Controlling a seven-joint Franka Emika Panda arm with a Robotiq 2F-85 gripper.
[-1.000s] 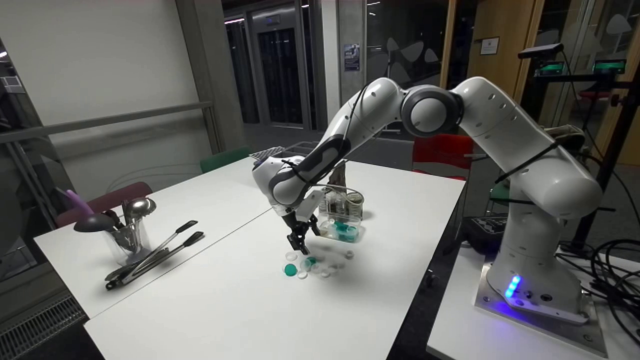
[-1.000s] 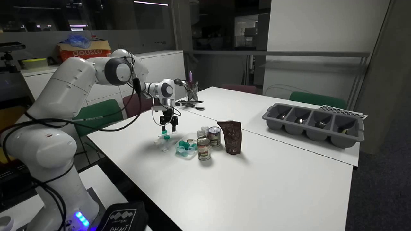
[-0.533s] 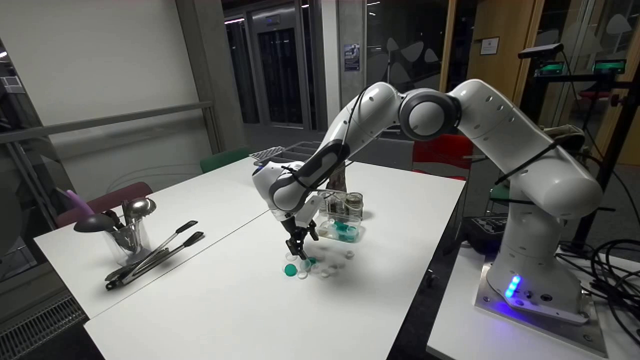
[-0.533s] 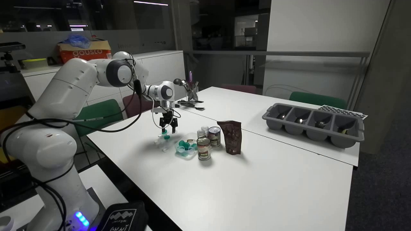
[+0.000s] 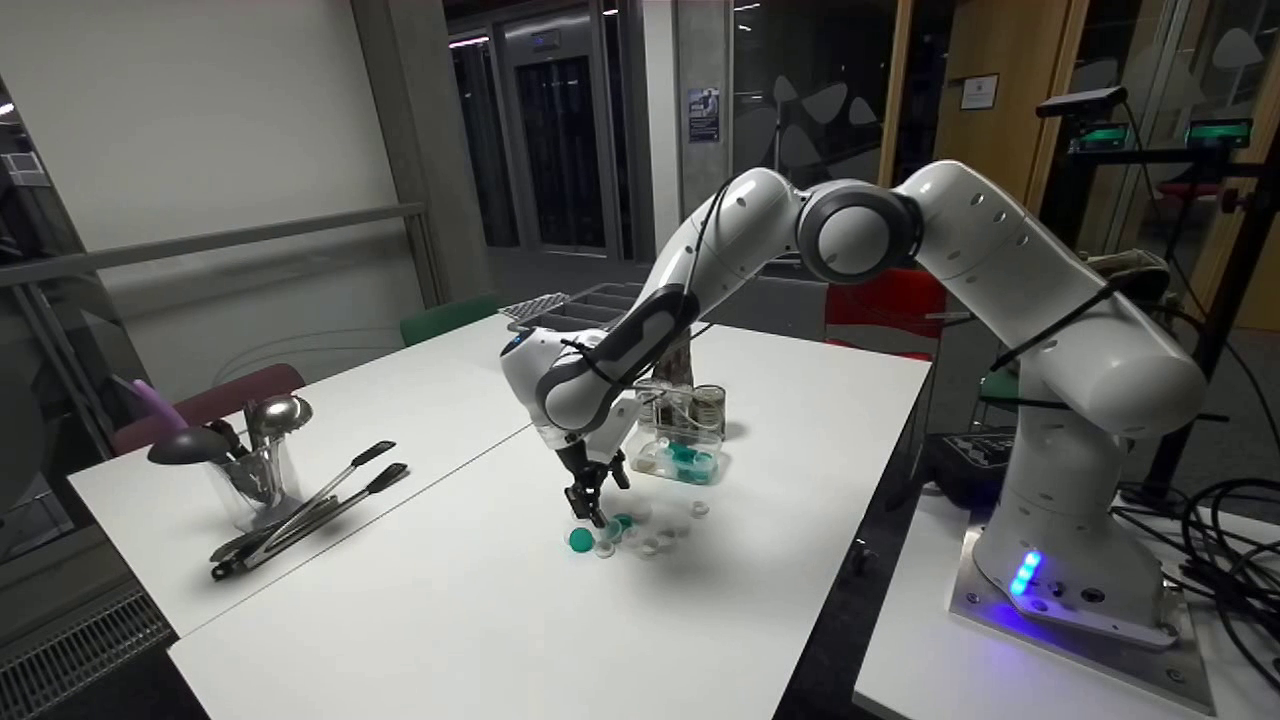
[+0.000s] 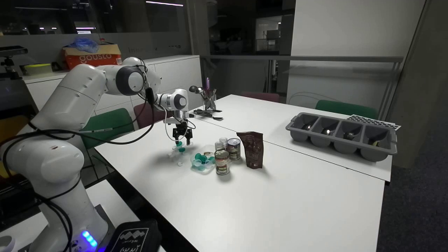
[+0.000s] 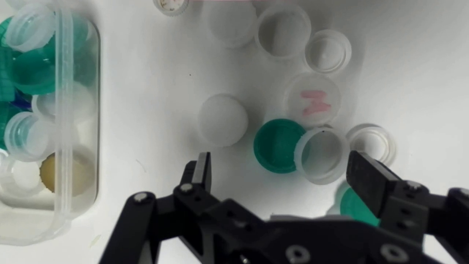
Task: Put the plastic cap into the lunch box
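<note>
The lunch box is a clear plastic container (image 7: 63, 121) with teal, white and clear caps inside, at the left of the wrist view; it also shows in both exterior views (image 5: 655, 470) (image 6: 202, 170). Loose caps lie on the table beside it: a green cap (image 7: 274, 148), a clear cap (image 7: 324, 157) overlapping it, a white cap (image 7: 222, 120) and several others. My gripper (image 7: 279, 158) is open and empty, low over the caps; it also shows in both exterior views (image 5: 611, 503) (image 6: 182, 142). The green and clear caps appear between the fingertips. Another green cap (image 7: 357, 207) is partly hidden by the right finger.
Cans (image 6: 222, 162) and a brown pouch (image 6: 252, 149) stand beside the lunch box. A grey compartment tray (image 6: 341, 130) is further off. A utensil holder (image 5: 255, 485) and tongs (image 5: 320, 520) lie on the table's far side.
My gripper has moved down towards the loose caps and slightly away from the lunch box. It has stayed open. The caps and the lunch box show no clear movement.
</note>
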